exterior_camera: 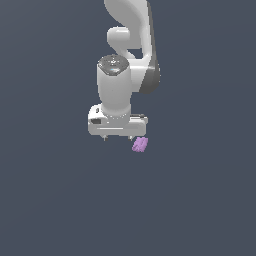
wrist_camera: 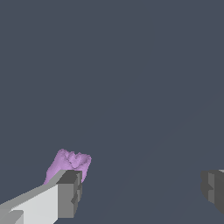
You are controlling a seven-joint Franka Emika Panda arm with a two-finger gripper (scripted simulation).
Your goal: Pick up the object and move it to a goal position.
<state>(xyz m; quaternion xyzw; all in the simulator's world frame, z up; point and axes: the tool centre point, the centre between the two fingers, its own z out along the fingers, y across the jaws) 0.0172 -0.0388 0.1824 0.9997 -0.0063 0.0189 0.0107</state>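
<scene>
**A:** Where is the object (exterior_camera: pixel 140 144) relative to the pincer (exterior_camera: pixel 117 137)?

**B:** In the exterior view it lies on the plain dark floor just off the pincer's right end, slightly nearer the camera than the hand. It is not between the fingers. The wrist view confirms this: the purple lump (wrist_camera: pixel 69 165) sits just behind one finger (wrist_camera: pixel 69 192), on its outer side, while the other finger (wrist_camera: pixel 213 189) is far across the frame.

**A:** So the pincer is spread wide with nothing in it?

**B:** Yes, fully apart and empty. The step in hand looks like the approach to the grasp, and as I read it the alignment is off.

**A:** How would you do it well?

**B:** Shift the hand sideways, toward the exterior view's right, until the object is midway between the fingers. Only then lower and close. Descending from here risks the nearer finger landing on the lump or knocking it away.

**A:** Which way does it point?

**B:** It looks roughly oblong, its long axis tilted a little off vertical in the exterior view, running near-to-far with a slight lean right. The ridges are too small to read clearly. Closing across the short width should give the firmer hold, so a small wrist turn may help.
</scene>
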